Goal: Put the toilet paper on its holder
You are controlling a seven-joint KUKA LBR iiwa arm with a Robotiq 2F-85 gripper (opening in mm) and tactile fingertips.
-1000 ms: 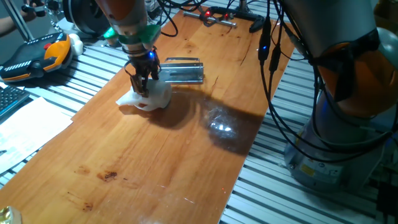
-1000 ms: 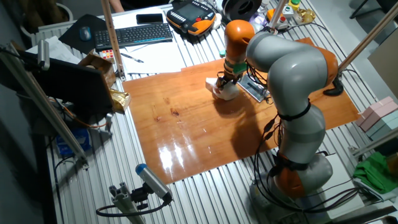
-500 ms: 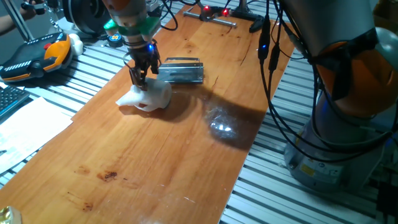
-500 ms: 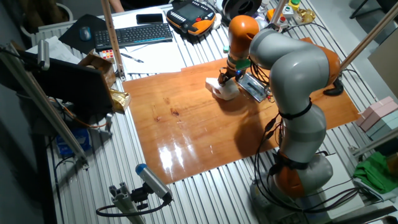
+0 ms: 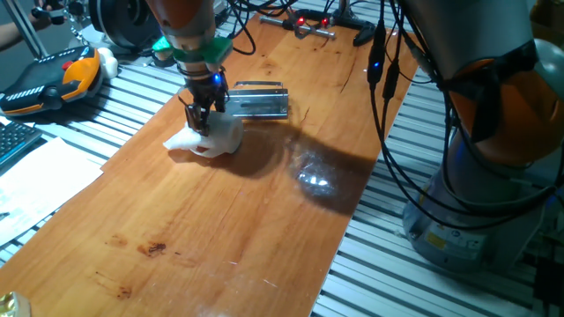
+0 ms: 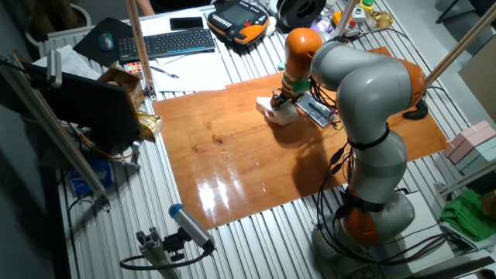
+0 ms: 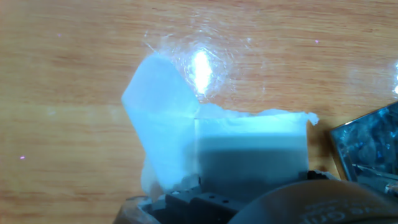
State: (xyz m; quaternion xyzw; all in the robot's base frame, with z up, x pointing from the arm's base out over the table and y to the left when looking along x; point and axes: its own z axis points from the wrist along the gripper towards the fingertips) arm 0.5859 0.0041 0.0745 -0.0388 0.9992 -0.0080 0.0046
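Now at the pick-up step: gripper point(image 5: 201, 126) down on the toilet paper point(image 5: 214, 136).
Roll lies on the table point(image 5: 264, 220) just beside the holder point(image 5: 257, 99); I cannot tell whether the fingers have closed. Next I need a firm hold, then a lift towards the holder.

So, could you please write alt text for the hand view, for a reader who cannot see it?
A white toilet paper roll lies on a glossy wooden table, seen from directly above, with a loose sheet trailing up and left. A corner of the shiny metal holder shows at the right edge, and the dark gripper body fills the bottom edge.
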